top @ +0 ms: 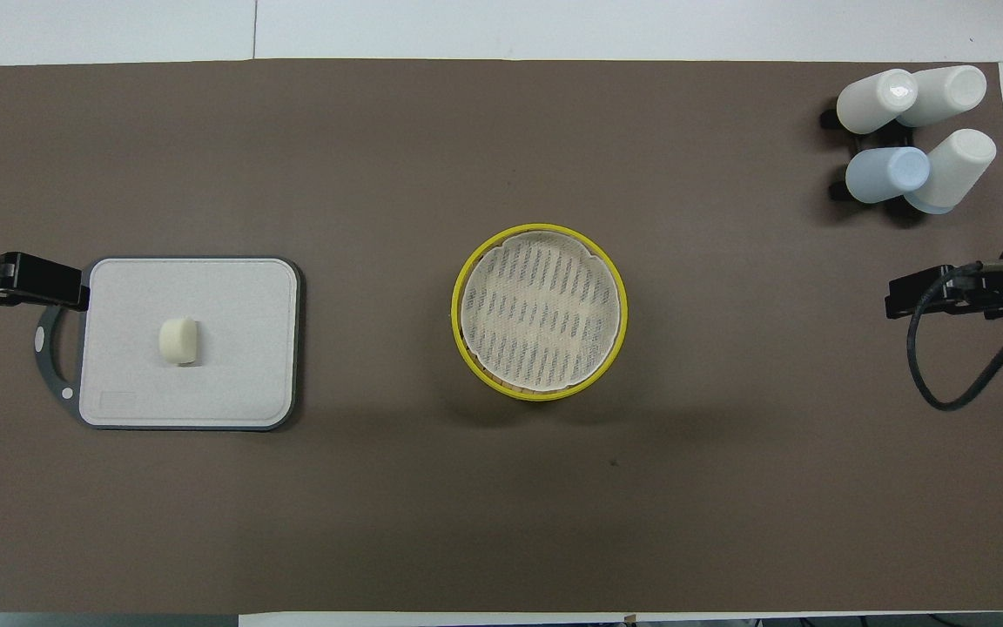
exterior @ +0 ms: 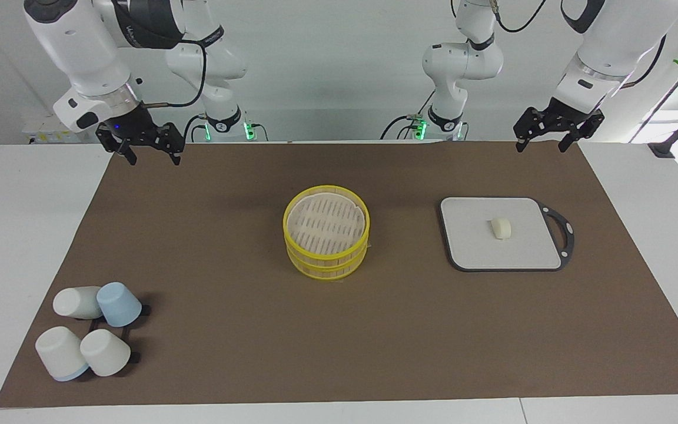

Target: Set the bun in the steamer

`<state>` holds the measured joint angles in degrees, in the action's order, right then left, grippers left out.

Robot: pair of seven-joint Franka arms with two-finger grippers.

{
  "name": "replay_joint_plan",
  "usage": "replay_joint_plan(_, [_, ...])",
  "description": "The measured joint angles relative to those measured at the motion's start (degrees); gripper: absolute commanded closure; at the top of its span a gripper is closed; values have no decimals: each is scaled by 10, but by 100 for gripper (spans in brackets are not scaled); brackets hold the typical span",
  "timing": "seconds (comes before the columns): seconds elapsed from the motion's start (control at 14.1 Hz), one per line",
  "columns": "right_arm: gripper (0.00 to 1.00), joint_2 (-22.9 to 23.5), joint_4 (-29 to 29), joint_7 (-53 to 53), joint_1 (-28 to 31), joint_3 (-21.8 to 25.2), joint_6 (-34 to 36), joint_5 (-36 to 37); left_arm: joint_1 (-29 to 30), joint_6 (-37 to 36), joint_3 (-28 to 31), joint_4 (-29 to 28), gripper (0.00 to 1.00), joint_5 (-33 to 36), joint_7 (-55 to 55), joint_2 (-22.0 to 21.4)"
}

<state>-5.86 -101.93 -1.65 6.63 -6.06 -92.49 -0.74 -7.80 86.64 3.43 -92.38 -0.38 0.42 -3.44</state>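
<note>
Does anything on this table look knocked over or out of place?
Only the cups: the four cups at the right arm's end of the table lean at different angles on a black rack. The bun sits on the grey board, and the steamer stands upright.

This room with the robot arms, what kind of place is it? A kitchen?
Probably a robot lab set up like a pretend kitchen: a brown mat, a round yellow-rimmed steamer, and a small cream-white bun on a grey board.
</note>
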Motion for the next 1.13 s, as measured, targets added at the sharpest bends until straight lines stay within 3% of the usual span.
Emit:
replay_joint_plan(0.64, [5,-1,-1,-17,-22,-12,-13,-2,0,6,3,-2,0,0,0,-1])
replay_joint_plan(0.92, [12,27,7,-159,-135,-21,-49,-2,7,85,10,-81,0,2,6,-19])
replay_joint_plan(1.13, [15,110,76,-279,-232,-23,-56,3,26,159,11,-164,0,2,45,-25])
